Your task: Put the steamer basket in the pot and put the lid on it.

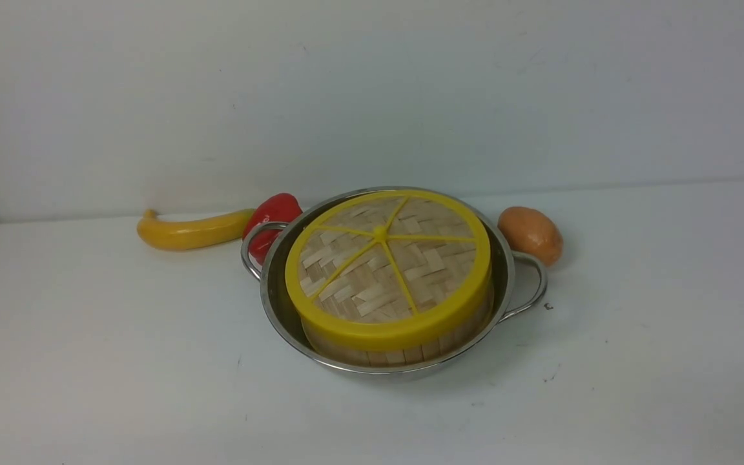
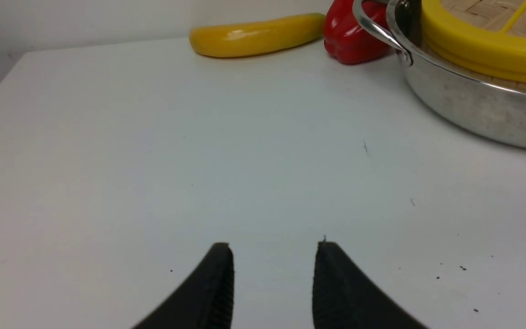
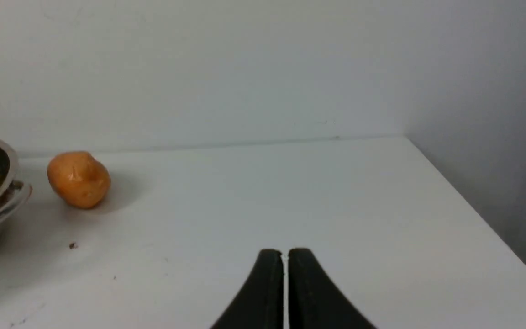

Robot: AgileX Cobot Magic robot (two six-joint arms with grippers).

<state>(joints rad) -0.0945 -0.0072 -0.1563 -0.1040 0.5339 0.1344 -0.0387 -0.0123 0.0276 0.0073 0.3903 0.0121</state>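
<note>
The pot (image 1: 275, 303) sits mid-frame on the table (image 1: 88, 361), steamer basket (image 1: 398, 354) inside, lid (image 1: 388, 268) on top. Left of it lie a banana and red pepper (image 1: 272, 213); right, a potato (image 1: 530, 234). Left gripper (image 2: 274, 249) released, right gripper (image 3: 285, 253) clenched empty.

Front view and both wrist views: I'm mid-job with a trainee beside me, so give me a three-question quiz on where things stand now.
1. True or false: the lid sits on the steamer basket inside the pot.
2. Which item lies nearest the pot's right handle? A) banana B) red pepper C) potato
3. Fill in: the left gripper is ____, while the right gripper is shut and holds nothing.

Key:
1. True.
2. C, the potato; the banana and red pepper lie on the pot's left side.
3. Open, over bare table.
</note>
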